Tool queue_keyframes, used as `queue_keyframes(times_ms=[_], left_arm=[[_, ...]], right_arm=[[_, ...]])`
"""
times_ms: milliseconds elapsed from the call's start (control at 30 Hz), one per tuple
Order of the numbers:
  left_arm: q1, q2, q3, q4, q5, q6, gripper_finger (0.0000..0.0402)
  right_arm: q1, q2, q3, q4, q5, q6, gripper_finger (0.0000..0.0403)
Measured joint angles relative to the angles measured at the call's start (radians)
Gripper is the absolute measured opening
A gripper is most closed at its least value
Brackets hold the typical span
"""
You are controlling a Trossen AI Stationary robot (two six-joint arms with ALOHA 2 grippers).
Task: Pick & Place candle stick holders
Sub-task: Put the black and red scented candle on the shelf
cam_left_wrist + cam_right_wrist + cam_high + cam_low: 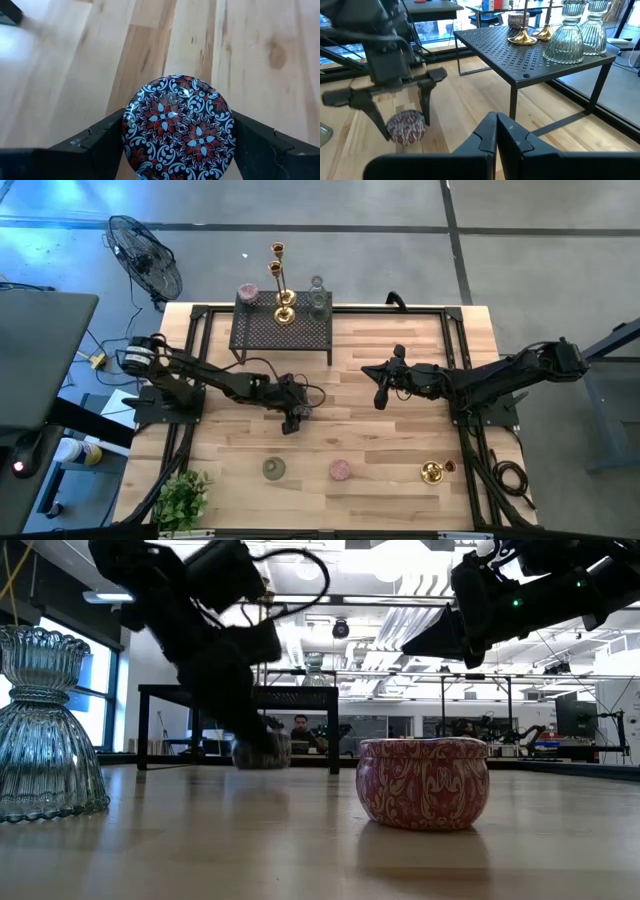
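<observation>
The left pincer (291,418) is a little above the bench (400,450), just in front of the black mesh rack (281,330), with a round patterned holder (179,127) between its two fingers (95,147). The fingers flank the holder's sides and grip it; the holder is lifted a little off the wood. It looks like a small, stiff tin with a glossy domed lid, probably light and somewhat slippery, so the sensible hold is across its widest part, low on the wall, not on the lid.

The right pincer (496,131) hangs clenched and empty in front of the rack's right end.

On the rack stand tall gold candlesticks (283,290), a pink holder (248,294) and glass ones (317,298). Well in front of the rack, near the bench edge, sit a green glass holder (274,469), a pink tin (341,470) and a squat gold holder (432,472). The glass will be fragile.
</observation>
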Motion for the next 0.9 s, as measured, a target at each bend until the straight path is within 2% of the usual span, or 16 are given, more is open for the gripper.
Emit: queue_keyframes(times_ms=[133, 333, 467, 600, 733, 900], left_arm=[[0.000, -0.093, 0.000, -0.091, 0.001, 0.000, 0.0291], [0.000, -0.329, 0.000, -0.284, -0.010, -0.033, 0.0290], [0.001, -0.507, 0.007, -0.450, -0.096, -0.085, 0.0290], [0.033, -0.636, 0.081, -0.654, -0.222, -0.114, 0.0290], [0.127, -0.694, 0.155, -0.806, -0.300, -0.103, 0.0290], [0.354, -0.694, 0.184, -0.872, -0.254, -0.020, 0.0290]], right_arm=[[0.000, 0.000, 0.000, 0.000, -0.003, 0.000, 0.0001], [0.000, 0.000, 0.000, -0.003, -0.003, 0.001, 0.0002], [0.000, 0.000, 0.000, -0.006, -0.003, 0.002, 0.0001], [0.000, 0.000, 0.000, -0.006, -0.003, 0.002, 0.0001], [0.000, 0.000, 0.000, -0.006, -0.003, 0.009, 0.0002], [0.000, 0.000, 0.000, -0.005, -0.004, 0.009, 0.0001]])
